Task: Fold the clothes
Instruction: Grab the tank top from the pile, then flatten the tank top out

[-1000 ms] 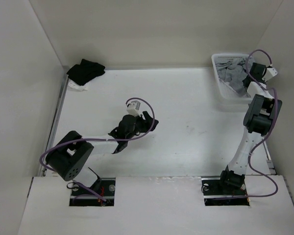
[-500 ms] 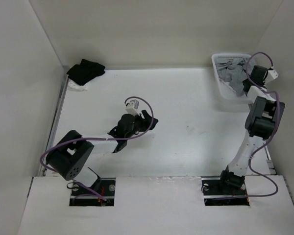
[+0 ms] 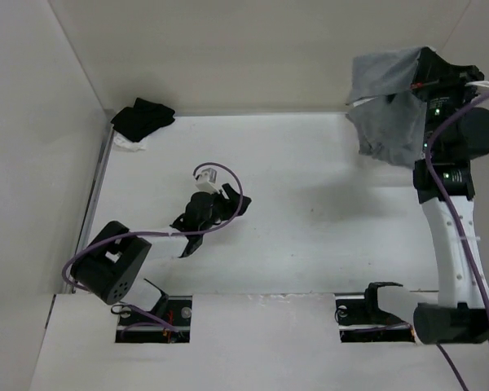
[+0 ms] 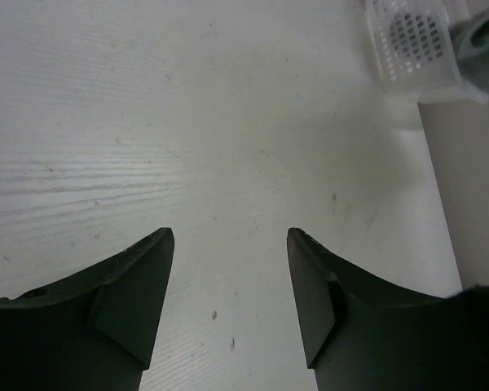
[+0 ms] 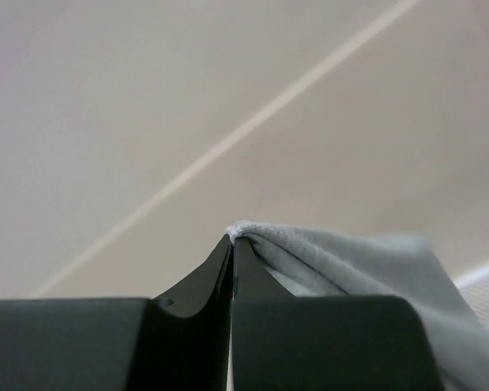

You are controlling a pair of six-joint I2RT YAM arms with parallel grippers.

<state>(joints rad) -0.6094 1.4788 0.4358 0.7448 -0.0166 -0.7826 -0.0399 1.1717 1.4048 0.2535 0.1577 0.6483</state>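
The clothes (image 3: pixel 387 106), a heather-grey knit top, hang bunched in the air at the back right, well above the table. My right gripper (image 3: pixel 424 80) is shut on an upper fold of them. In the right wrist view the jaws (image 5: pixel 231 241) are pressed together with the grey fabric (image 5: pixel 350 261) pinched at their tips and trailing off to the right. My left gripper (image 3: pixel 232 204) hovers over the middle-left of the table. Its jaws (image 4: pixel 228 236) stand wide open with only bare table between them. A bit of the grey cloth (image 4: pixel 485 37) shows at the top right of the left wrist view.
A white perforated basket (image 4: pixel 411 41) stands at the back right, under the hanging top. A black garment (image 3: pixel 143 116) lies on a white-pinkish cloth (image 3: pixel 129 145) in the back left corner. White walls close in the table on three sides.
My right gripper shut inside the basket, then the arm rose high, pulling the grey top up out of it. My left arm shifted slightly left, jaws still open.
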